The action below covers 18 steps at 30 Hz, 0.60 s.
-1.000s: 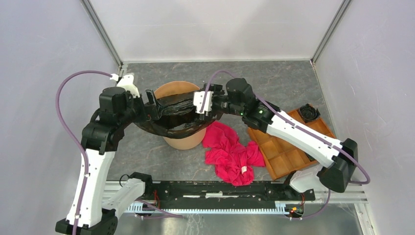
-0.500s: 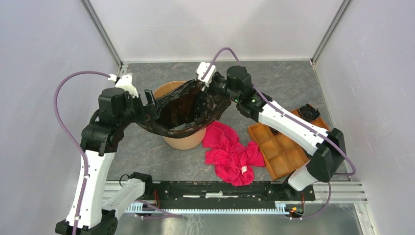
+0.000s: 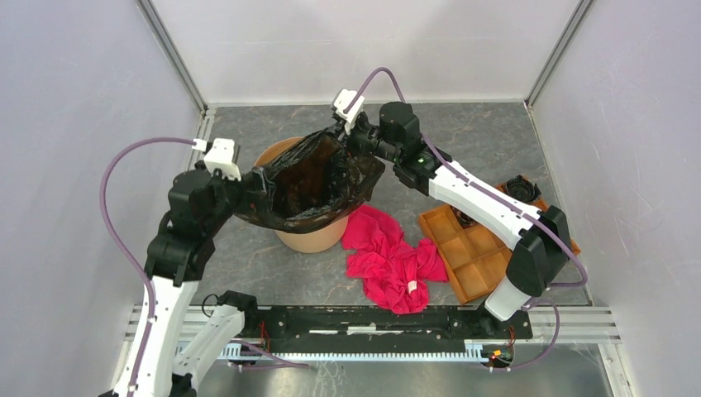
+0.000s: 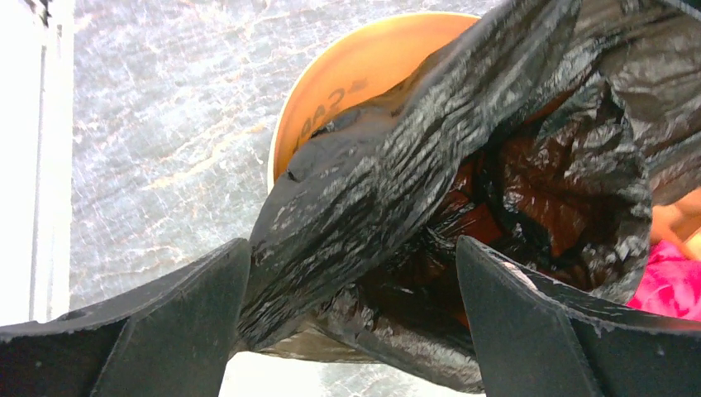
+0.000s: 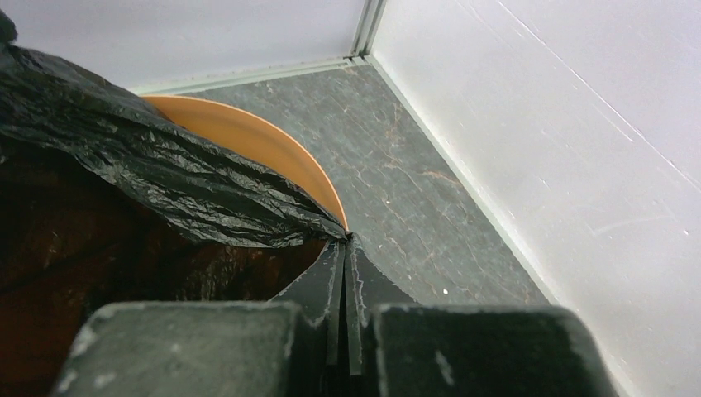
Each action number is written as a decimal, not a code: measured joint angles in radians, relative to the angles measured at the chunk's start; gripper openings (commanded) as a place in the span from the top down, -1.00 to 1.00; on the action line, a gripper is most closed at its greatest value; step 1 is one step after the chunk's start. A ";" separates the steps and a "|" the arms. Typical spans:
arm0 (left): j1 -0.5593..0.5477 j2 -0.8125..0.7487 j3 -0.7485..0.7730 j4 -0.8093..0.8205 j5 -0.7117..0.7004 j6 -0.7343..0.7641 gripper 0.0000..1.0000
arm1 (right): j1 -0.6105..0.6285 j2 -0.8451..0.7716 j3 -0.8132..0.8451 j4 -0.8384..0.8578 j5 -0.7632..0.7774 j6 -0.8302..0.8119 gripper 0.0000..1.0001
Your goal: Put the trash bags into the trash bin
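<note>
The trash bag (image 3: 310, 178), glossy crinkly black plastic, hangs with its mouth spread wide over the orange-tan trash bin (image 3: 310, 238). My right gripper (image 3: 341, 136) is at the bin's far rim, shut on the bag's edge. In the right wrist view its tips (image 5: 345, 241) pinch the bag (image 5: 124, 157) just beside the bin's rim (image 5: 248, 136). My left gripper (image 3: 255, 184) is at the bag's left side, open. In the left wrist view a thick fold of the bag (image 4: 413, 165) lies between its spread fingers (image 4: 354, 244), against the left one, above the bin (image 4: 347, 74).
A red-pink cloth (image 3: 393, 256) lies crumpled just right of the bin. An orange-brown compartment tray (image 3: 471, 256) sits at the right, with a round black object (image 3: 521, 190) at its far corner. Grey walls enclose the table on three sides.
My right gripper shut on the bag's far edge and pulled it up and back, spreading the bag's mouth over the bin. My left wrist turned slightly.
</note>
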 measured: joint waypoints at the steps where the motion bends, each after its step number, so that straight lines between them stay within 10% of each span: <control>1: -0.003 -0.028 -0.032 0.022 0.002 0.021 -0.94 | -0.003 0.000 0.000 0.007 -0.006 0.008 1.00; 11: -0.014 -0.040 -0.113 0.219 0.039 0.110 -0.82 | -0.026 -0.001 -0.044 0.087 -0.068 0.069 1.00; 18: -0.014 0.074 -0.095 0.242 -0.029 0.098 -0.34 | -0.040 -0.001 -0.067 0.111 -0.090 0.087 1.00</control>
